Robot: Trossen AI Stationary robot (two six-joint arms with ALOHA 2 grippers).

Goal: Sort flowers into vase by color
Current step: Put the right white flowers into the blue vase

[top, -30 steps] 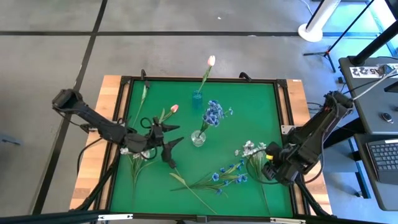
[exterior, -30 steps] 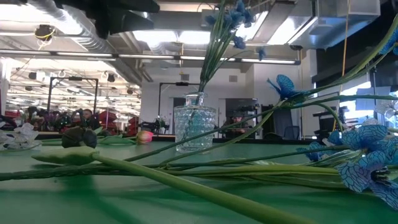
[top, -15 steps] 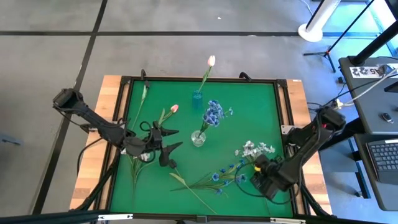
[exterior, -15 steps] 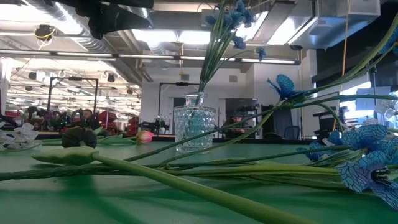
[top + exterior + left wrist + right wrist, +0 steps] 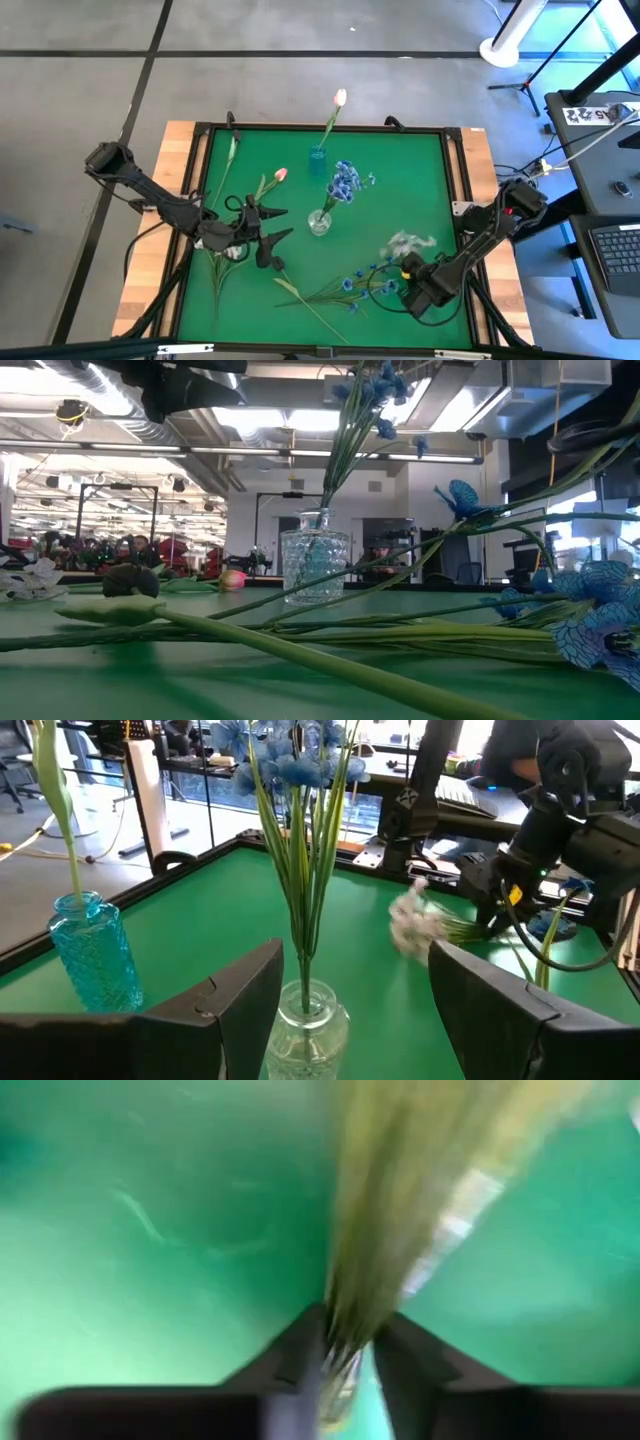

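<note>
A clear vase (image 5: 319, 222) (image 5: 310, 1020) holds blue flowers (image 5: 343, 182). A teal vase (image 5: 317, 158) (image 5: 92, 955) holds one pink tulip (image 5: 340, 97). Another pink tulip (image 5: 279, 174) lies on the mat at the left. Blue sprays (image 5: 360, 283) (image 5: 590, 630) lie near the front edge. My right gripper (image 5: 408, 290) (image 5: 350, 1335) is shut on the stems of a white flower spray (image 5: 405, 240) (image 5: 415, 920). My left gripper (image 5: 272, 226) (image 5: 355, 985) hangs open just left of the clear vase, with nothing between its fingers. My right gripper pinches the white spray's bundle of green stems (image 5: 365, 1280) between its two fingers, some way below the blossoms. The fingers slant down from the table's right side. The stems run on past the fingertips (image 5: 300, 1345). Whether the spray is clear of the mat I cannot tell.
More flower stems (image 5: 215, 275) lie on the green mat under my left arm, with a long green stem (image 5: 310, 310) (image 5: 300, 650) near the front. A black frame (image 5: 320, 127) rims the mat. A desk with a keyboard (image 5: 615, 245) stands beyond the right edge.
My right gripper has gone toward the table's near edge and left, down onto the white spray's stems, and now has hold of them. My left gripper has edged slightly toward the near edge, still open.
</note>
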